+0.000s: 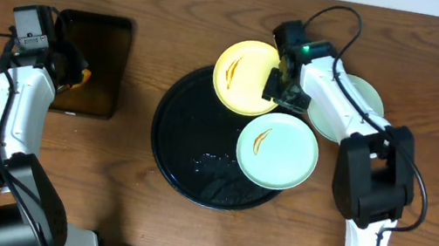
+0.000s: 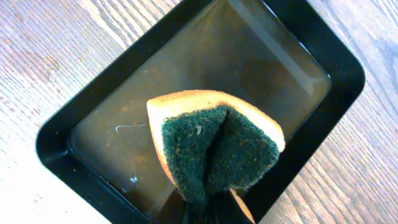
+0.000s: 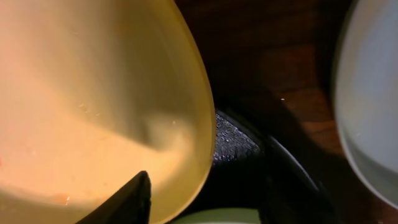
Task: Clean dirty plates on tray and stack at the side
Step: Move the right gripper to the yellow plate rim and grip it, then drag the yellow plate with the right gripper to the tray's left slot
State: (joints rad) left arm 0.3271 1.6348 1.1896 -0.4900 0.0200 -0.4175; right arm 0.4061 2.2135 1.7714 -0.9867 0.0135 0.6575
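The round black tray (image 1: 186, 140) lies mid-table, wet and glossy. A pale yellow plate (image 1: 245, 74) with an orange smear rests at its far edge, overlapping the rim. A mint plate (image 1: 281, 155) with a smear lies on the tray's right side. A third pale plate (image 1: 371, 98) sits on the wood to the right, partly under my right arm. My right gripper (image 1: 283, 84) straddles the yellow plate's (image 3: 93, 106) right rim, jaws apart, with one finger (image 3: 134, 199) over the plate's inside. My left gripper (image 2: 211, 214) is shut on a green-and-yellow sponge (image 2: 217, 146).
A rectangular black tray (image 1: 107, 39) holding brownish liquid sits at the far left, directly under the sponge; its rim (image 2: 56, 149) fills the left wrist view. Cables run along my arms.
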